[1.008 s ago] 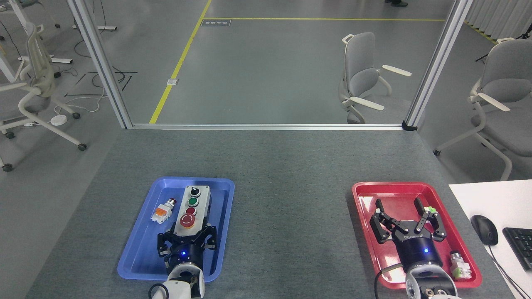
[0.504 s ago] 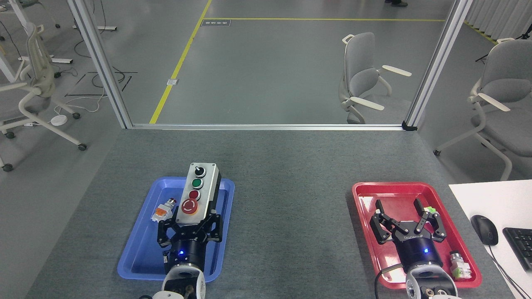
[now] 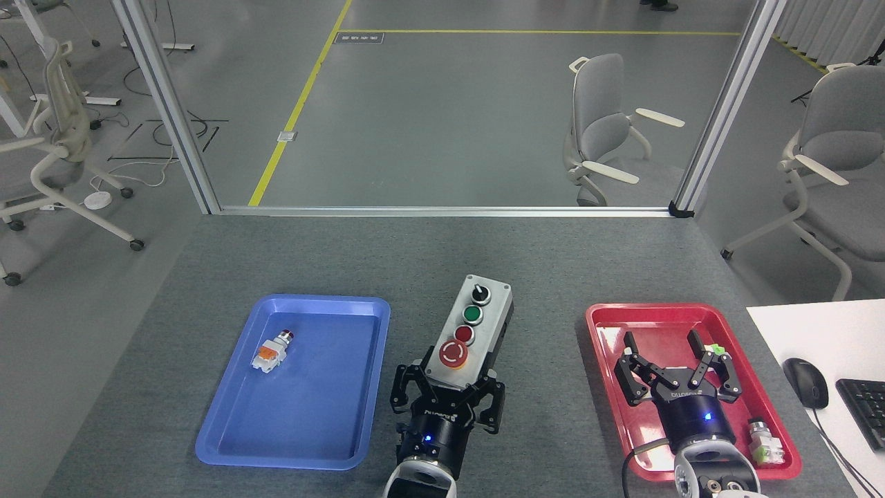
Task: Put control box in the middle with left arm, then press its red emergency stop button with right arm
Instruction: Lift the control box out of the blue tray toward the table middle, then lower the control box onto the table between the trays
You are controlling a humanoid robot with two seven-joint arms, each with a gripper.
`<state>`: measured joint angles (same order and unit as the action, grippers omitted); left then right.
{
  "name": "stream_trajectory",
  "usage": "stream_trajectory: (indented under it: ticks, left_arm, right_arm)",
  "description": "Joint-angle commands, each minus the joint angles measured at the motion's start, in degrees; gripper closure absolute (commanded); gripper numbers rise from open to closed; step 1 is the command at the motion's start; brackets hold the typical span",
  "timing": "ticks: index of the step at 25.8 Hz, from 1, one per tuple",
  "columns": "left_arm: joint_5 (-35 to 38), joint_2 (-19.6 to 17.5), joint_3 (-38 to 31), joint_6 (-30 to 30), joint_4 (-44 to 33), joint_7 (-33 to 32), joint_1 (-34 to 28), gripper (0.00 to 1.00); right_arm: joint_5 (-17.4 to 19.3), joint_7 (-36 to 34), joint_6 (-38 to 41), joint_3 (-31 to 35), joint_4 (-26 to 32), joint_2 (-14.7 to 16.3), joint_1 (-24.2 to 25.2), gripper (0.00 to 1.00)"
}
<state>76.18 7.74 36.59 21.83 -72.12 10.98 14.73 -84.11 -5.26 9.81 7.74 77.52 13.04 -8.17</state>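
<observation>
The control box, grey lid over a black base, is held above the dark grey table between the two trays, its long axis pointing away from me. My left gripper is shut on its near end. The red emergency stop button, with its yellow collar, is the control nearest that gripper; a small red, a green and a black knob follow behind it. My right gripper hovers open over the red tray, with nothing between its fingers.
The blue tray at the left holds only a small orange-and-white switch. A small green-and-white part lies in the red tray's near right corner. A white desk with mouse and keyboard adjoins at the right.
My left gripper lifted the control box out of the blue tray and carried it right, to between the trays. The right arm has not moved.
</observation>
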Motion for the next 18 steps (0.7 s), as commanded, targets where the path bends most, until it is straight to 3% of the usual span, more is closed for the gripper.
stream_trajectory:
  ticks: [1, 10, 18]
  left_arm:
    - [-0.24, 0.26, 6.65, 0.31, 5.32, 0.09, 1.79, 1.00]
    - [-0.24, 0.35, 15.71, -1.09, 14.81, -0.79, 7.15, 1.00]
    - [-0.24, 0.35, 16.06, -4.43, 20.61, -3.78, 10.84, 1.00]
  right_arm:
    - [0.00, -0.01, 0.03, -0.01, 0.00, -0.03, 0.00, 0.00]
    - [0.00, -0.01, 0.03, -0.09, -0.09, 0.05, 0.08, 0.00]
    - [0.00, -0.01, 0.03, -0.09, -0.09, 0.14, 0.17, 0.00]
